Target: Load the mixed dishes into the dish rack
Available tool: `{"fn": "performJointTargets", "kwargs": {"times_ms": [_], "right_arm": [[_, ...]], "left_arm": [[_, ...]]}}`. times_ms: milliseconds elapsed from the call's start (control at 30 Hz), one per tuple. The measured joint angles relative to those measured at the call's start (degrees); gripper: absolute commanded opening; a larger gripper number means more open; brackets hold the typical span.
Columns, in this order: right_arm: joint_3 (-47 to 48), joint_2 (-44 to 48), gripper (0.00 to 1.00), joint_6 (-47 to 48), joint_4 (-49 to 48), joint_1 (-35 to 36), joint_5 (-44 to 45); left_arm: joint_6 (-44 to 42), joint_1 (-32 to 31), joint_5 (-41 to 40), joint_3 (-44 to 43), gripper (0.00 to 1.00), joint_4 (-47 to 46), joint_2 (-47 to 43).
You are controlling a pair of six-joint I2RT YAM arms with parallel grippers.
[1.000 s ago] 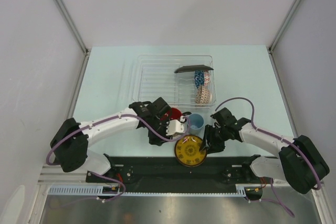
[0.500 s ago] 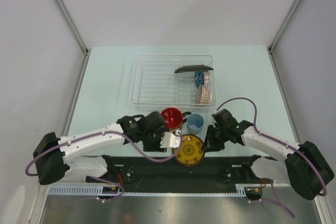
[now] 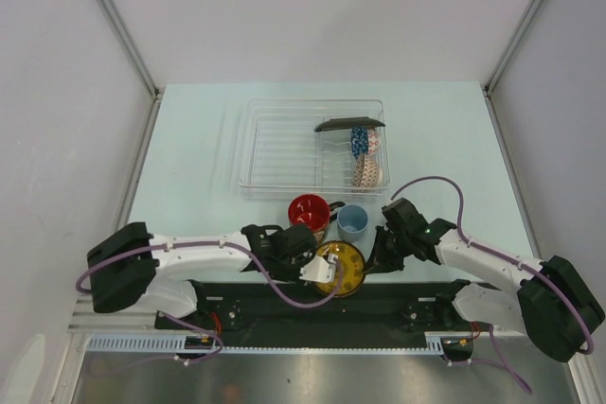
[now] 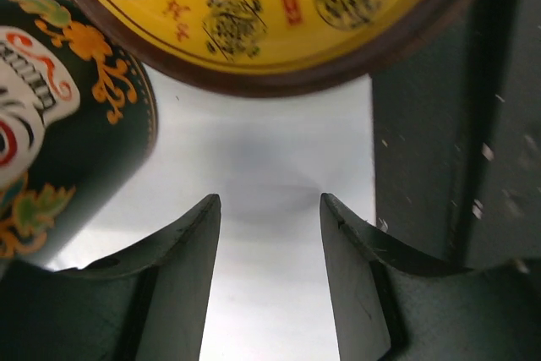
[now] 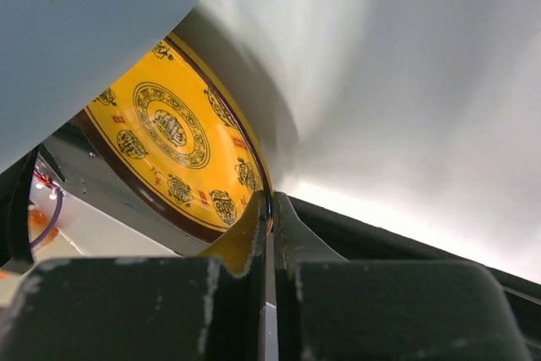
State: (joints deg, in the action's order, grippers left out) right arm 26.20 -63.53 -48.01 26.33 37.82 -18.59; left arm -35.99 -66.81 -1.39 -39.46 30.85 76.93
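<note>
Black plate [image 3: 348, 124] and patterned bowl [image 3: 365, 167] stood in the dish rack [image 3: 275, 144]; red mug [image 3: 309, 210], blue cup [image 3: 353, 222] and yellow saucer [image 3: 343, 270] sat outside its near side, the saucer's rim pinched by right jaws, left jaws spread.

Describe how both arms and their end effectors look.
The left arm and right arm match: white links, bulky black joint housings, and a loose purple cable along each. The left end effector shows two dark matte fingers with curved, tapering tips. The right end effector has similar dark fingers, lightly scuffed.
</note>
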Motion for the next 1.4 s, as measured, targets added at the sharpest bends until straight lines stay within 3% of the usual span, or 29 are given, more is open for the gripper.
{"fn": "performJointTargets", "kwargs": {"times_ms": [300, 400, 433, 533, 700, 1033, 1167, 1400], "right_arm": [[0.0, 0.6, 0.00, 0.0, 0.2, 0.0, 0.3], [0.0, 0.4, 0.23, 0.0, 0.2, -0.1, 0.1], [0.0, 0.3, 0.37, 0.0, 0.1, -0.1, 0.1], [-0.1, -0.1, 0.47, -0.1, 0.2, -0.2, 0.2], [-0.1, -1.1, 0.48, 0.0, -0.1, -0.2, 0.1], [-0.3, -1.8, 0.32, 0.0, 0.0, 0.0, 0.7], [-0.8, 0.2, 0.36, 0.1, 0.5, 0.2, 1.0], [0.4, 11.3, 0.41, 0.1, 0.7, 0.3, 0.2]], "left_arm": [[1.6, 0.0, -1.4, -4.5, 0.56, -6.0, 8.3], [1.7, 0.0, -1.1, -6.4, 0.56, -6.6, 10.4], [1.9, 0.0, -1.0, -6.9, 0.56, -6.6, 11.0], [2.4, 0.0, -0.1, -8.5, 0.56, -6.2, 12.5], [3.0, -0.7, 1.0, -10.2, 0.56, -6.0, 14.0], [3.1, -2.5, 0.3, -13.4, 0.55, -2.7, 16.6], [3.3, -2.7, -0.1, -14.7, 0.55, -1.1, 17.7], [4.5, -3.4, -0.4, -16.1, 0.54, -0.4, 18.8]]}}
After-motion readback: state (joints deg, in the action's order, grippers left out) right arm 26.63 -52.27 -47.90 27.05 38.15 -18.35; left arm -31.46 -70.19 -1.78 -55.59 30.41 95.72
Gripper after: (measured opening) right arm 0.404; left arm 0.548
